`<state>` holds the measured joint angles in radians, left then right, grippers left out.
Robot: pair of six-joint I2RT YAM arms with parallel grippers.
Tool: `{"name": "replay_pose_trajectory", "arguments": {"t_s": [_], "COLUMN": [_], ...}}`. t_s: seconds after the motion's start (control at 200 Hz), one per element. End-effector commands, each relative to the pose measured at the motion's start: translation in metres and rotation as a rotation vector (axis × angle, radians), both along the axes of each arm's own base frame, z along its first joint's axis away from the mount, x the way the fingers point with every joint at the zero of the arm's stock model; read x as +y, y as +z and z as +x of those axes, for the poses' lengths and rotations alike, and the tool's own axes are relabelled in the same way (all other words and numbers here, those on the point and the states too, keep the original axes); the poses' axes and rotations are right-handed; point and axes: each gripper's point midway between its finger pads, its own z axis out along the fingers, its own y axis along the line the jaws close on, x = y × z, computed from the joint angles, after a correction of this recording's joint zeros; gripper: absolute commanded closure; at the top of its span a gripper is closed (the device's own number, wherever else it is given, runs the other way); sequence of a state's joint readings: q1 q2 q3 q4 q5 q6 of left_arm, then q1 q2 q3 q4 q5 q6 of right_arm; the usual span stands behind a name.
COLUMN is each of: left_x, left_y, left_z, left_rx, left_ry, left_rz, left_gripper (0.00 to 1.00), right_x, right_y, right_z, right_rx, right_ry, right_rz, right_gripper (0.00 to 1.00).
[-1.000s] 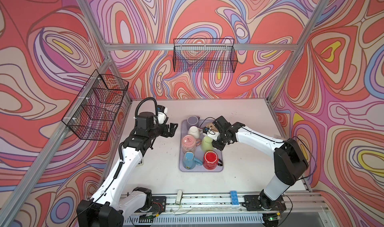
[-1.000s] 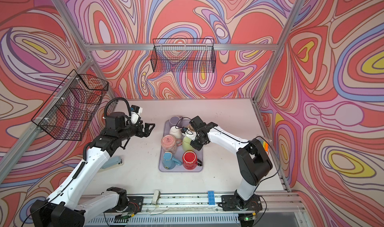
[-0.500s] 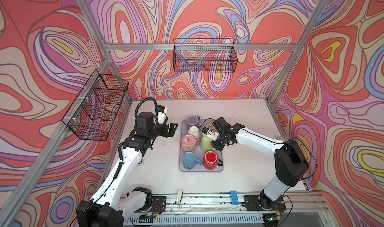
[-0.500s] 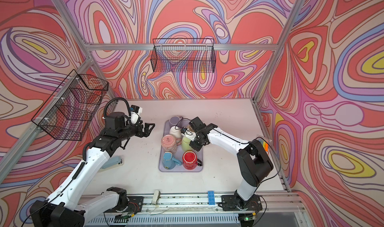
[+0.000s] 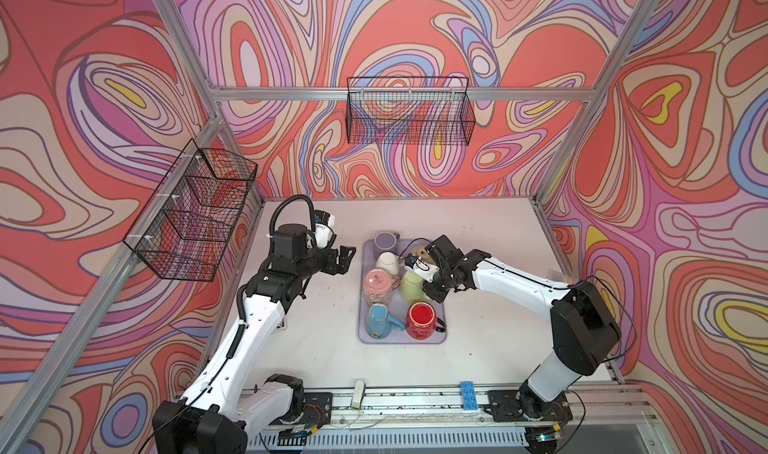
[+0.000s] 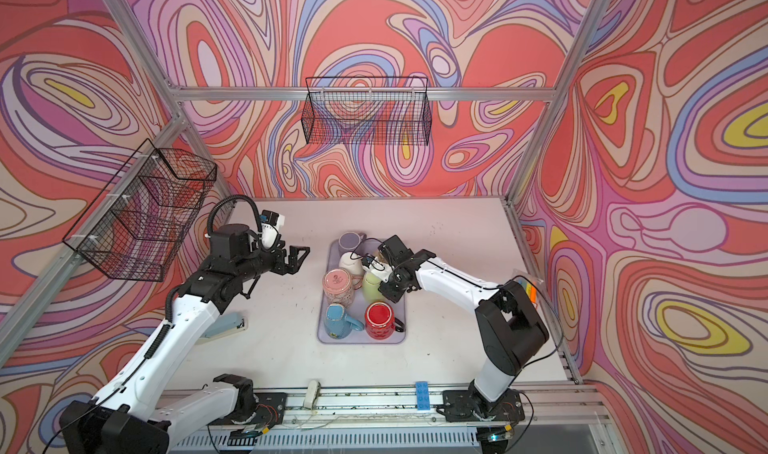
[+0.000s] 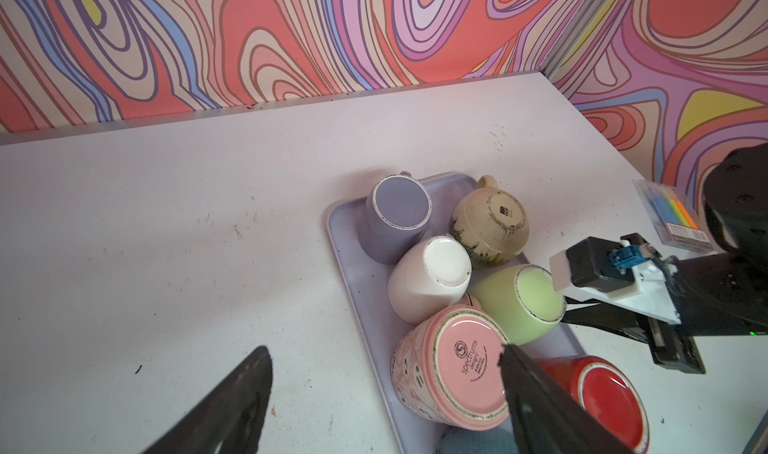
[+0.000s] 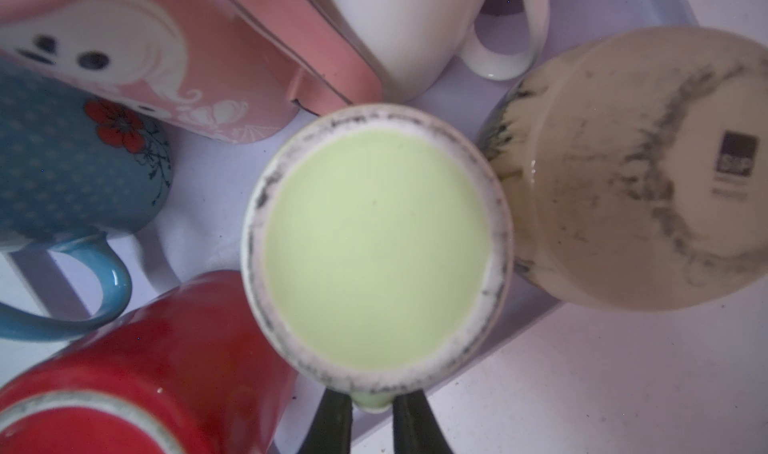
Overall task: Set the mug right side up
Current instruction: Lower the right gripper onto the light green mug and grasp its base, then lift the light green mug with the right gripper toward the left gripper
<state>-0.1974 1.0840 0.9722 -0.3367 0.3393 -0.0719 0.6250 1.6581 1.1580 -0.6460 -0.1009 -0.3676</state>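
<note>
Right gripper (image 8: 372, 402) has just clamped on the handle of green mug (image 8: 374, 248), lower centre of frame. Mug upside down, base up, middle of tray (image 5: 401, 340). Grasp made; lift and flip next. Left gripper (image 5: 347, 259) apart, idle.

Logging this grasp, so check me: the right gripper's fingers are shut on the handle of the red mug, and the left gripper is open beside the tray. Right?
One slip, the colour: the right gripper has its fingers shut on the handle of the green mug, as the right wrist view shows. The left gripper is open beside the tray, as you said.
</note>
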Motion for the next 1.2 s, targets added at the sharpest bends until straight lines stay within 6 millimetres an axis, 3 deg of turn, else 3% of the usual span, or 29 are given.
{"name": "replay_pose_trajectory", "arguments": {"t_s": [0.0, 0.16, 0.441, 0.936, 1.197], "left_x": [-0.001, -0.001, -0.002, -0.006, -0.020], "left_y": [0.002, 0.002, 0.002, 0.014, 0.026], "left_z": [0.000, 0.000, 0.000, -0.001, -0.009], "left_rx": [-0.016, -0.016, -0.013, -0.032, -0.036], "left_ry": [-0.002, -0.002, -0.006, -0.007, -0.038], "left_rz": [0.001, -0.002, -0.011, -0.056, -0.174], "left_gripper": [0.12, 0.12, 0.12, 0.13, 0.14], "right_x": [0.005, 0.006, 0.003, -0.012, -0.014], "right_y": [0.027, 0.053, 0.070, 0.148, 0.193], "right_z": [0.000, 0.001, 0.000, 0.012, 0.020], "right_rx": [-0.056, -0.123, -0.147, -0.292, -0.395], "right_ry": [-0.020, -0.052, -0.116, -0.264, -0.325], "right_rz": [0.073, 0.153, 0.239, 0.561, 0.770], "right_gripper": [0.95, 0.97, 0.98, 1.00, 1.00]}}
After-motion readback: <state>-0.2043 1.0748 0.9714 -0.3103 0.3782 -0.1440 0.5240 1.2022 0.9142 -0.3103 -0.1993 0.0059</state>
